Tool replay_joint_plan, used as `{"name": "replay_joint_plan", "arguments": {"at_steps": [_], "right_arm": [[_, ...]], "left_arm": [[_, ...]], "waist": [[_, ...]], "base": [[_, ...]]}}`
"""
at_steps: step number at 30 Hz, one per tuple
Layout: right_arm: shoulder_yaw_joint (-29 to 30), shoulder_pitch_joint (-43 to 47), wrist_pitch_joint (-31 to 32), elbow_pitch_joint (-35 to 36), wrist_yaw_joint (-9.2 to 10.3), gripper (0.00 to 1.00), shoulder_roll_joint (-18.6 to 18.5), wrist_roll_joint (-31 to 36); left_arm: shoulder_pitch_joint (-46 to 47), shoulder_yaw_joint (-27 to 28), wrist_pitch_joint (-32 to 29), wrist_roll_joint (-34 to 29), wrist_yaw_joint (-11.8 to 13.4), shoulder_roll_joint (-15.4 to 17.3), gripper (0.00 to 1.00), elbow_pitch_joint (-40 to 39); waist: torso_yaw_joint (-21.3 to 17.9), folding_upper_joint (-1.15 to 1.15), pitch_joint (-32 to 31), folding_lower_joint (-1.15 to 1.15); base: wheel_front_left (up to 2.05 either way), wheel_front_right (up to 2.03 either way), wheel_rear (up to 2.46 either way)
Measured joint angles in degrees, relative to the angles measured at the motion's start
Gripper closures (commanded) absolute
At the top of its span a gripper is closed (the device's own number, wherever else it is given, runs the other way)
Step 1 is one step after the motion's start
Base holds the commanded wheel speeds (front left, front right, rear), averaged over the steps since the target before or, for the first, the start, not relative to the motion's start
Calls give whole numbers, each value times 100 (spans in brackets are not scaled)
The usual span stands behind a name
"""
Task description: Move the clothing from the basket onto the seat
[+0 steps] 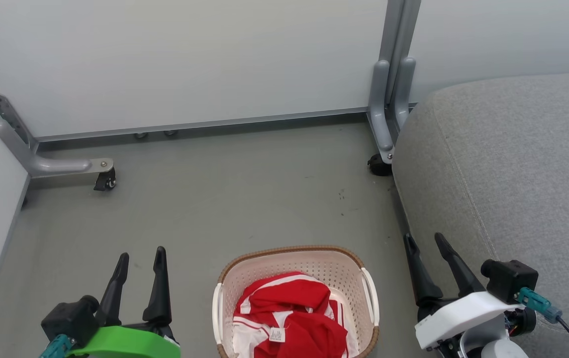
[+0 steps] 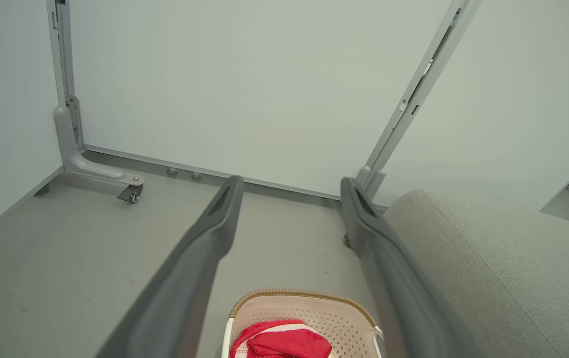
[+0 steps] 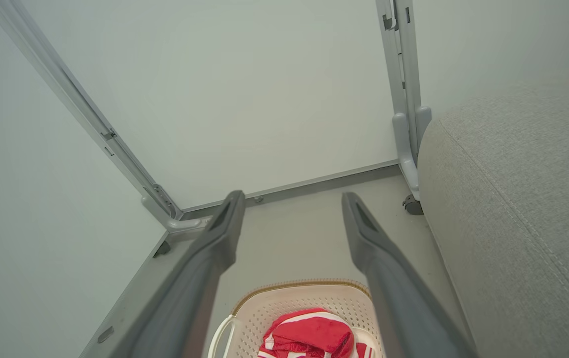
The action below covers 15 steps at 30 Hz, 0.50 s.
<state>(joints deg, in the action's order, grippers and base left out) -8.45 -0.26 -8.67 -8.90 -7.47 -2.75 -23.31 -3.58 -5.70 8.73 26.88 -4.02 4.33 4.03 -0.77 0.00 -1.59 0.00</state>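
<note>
Bare floor (image 1: 205, 209) lies left of and beyond the basket (image 1: 309, 263), whose open top leaves the clothing (image 1: 289, 303) reachable from above. The seat (image 1: 513, 174) rises close on its right; partition panels (image 1: 190, 59) with castor feet (image 1: 65, 165) close the far side and left.

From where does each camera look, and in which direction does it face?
Head view: on the head, facing forward and down at the floor, basket, clothing and seat; left pincer and right pincer, both open, show low.
Left wrist view: on the left wrist, looking along its own fingers toward the partition wall; basket below, seat at right.
Right wrist view: on the right wrist, along its own fingers toward the same wall.
Shared: both wrist views show basket, clothing, seat.
</note>
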Motion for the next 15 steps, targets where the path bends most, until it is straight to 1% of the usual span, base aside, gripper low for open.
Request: {"name": "replay_joint_plan", "arguments": {"at_steps": [15], "right_arm": [[107,49,-205,96,0,0,5,742]], "left_arm": [[-55,-201,197,-805,8,32,0,-49]], "waist": [[-15,0,14,0]], "base": [[0,0,0]]}}
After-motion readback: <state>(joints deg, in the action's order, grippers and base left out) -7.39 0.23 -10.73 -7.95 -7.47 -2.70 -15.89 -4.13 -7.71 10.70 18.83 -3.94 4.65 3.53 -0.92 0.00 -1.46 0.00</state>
